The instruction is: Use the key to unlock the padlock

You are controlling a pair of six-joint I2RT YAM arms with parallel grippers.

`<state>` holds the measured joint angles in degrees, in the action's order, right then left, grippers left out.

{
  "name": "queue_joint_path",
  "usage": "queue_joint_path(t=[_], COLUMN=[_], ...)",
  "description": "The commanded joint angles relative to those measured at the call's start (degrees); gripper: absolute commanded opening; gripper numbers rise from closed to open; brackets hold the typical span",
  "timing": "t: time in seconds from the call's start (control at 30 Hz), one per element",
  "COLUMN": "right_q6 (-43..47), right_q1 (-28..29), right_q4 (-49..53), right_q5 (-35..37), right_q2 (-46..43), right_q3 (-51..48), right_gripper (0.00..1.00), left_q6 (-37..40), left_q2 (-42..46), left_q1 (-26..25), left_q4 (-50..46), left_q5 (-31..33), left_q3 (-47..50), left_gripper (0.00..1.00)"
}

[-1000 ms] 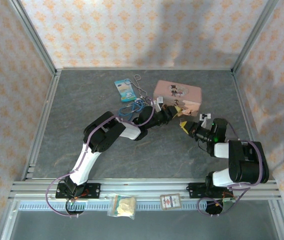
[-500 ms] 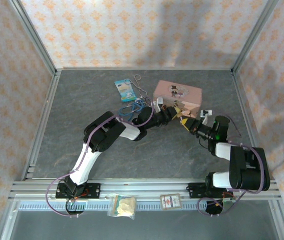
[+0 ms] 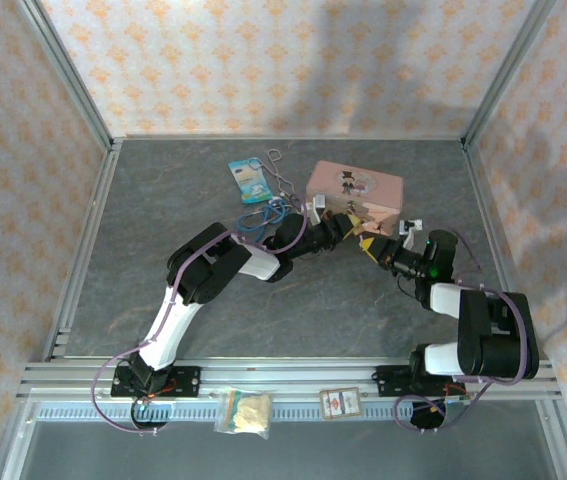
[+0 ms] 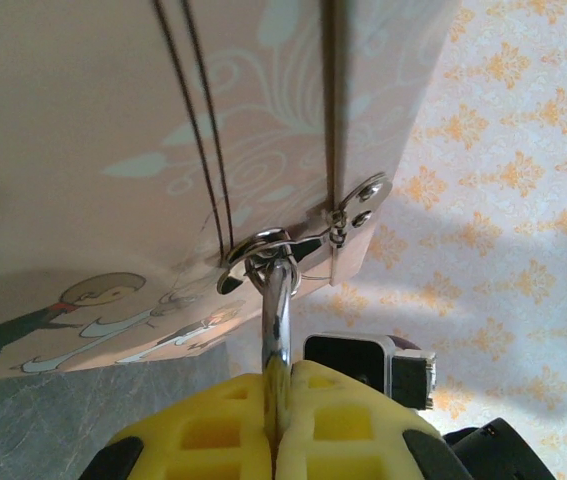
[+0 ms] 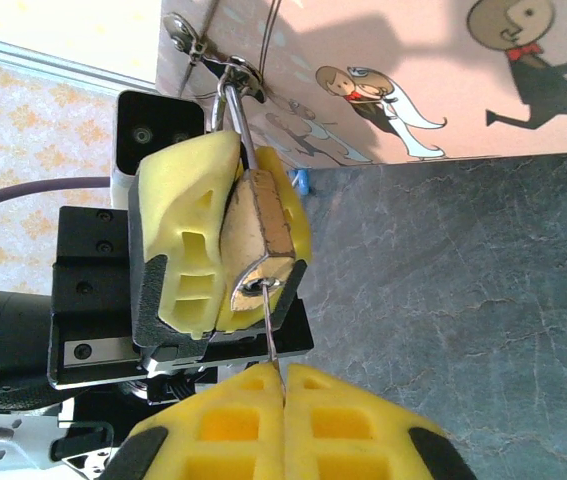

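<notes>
Got the left arm stretched from the near-left corner up and to the right across the table, elbow bent, wrist laid low and pointing at the front of the pink tin. Looking at the left gripper: clamped tight, with yellow pads squeezing the padlock by its brass body from both sides and just the silver shackle poking out. Can see that shackle hooked through the metal hasp on the tin's front edge. Puts the padlock right up against the front of the tin.

Then the right arm: folded back at the near-right corner, forearm running up and left, wrist aimed at the other gripper. Right gripper squeezed fully closed too, pinching the key, a thin bit of metal running straight from between its pads into the bottom of the padlock body. Both grippers nose to nose, just in front of the tin. Can't tell how deep the key sits.
</notes>
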<state>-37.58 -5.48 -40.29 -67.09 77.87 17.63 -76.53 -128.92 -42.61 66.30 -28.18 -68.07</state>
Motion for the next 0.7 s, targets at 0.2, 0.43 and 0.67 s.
queue_joint_path(t=[0.2,0.43,0.67], right_q6=[-0.8,-1.1,-3.7], right_q1=[-0.3,-0.3,-0.3], right_q4=[-3.6,-3.1,-7.0], right_q5=[-1.6,-2.6,-3.7], right_q2=[1.8,0.0,1.1], right_q3=[3.4,2.6,1.3], right_gripper=[0.0,0.0,0.0], left_q6=[0.0,0.0,0.1], left_q2=[0.5,0.1,0.0], left_q1=[0.0,0.0,-0.1], left_q4=[6.3,6.1,5.6], left_q5=[-1.8,-1.7,-1.9], left_q3=[-0.2,-0.5,-1.3], left_gripper=[0.0,0.0,0.0])
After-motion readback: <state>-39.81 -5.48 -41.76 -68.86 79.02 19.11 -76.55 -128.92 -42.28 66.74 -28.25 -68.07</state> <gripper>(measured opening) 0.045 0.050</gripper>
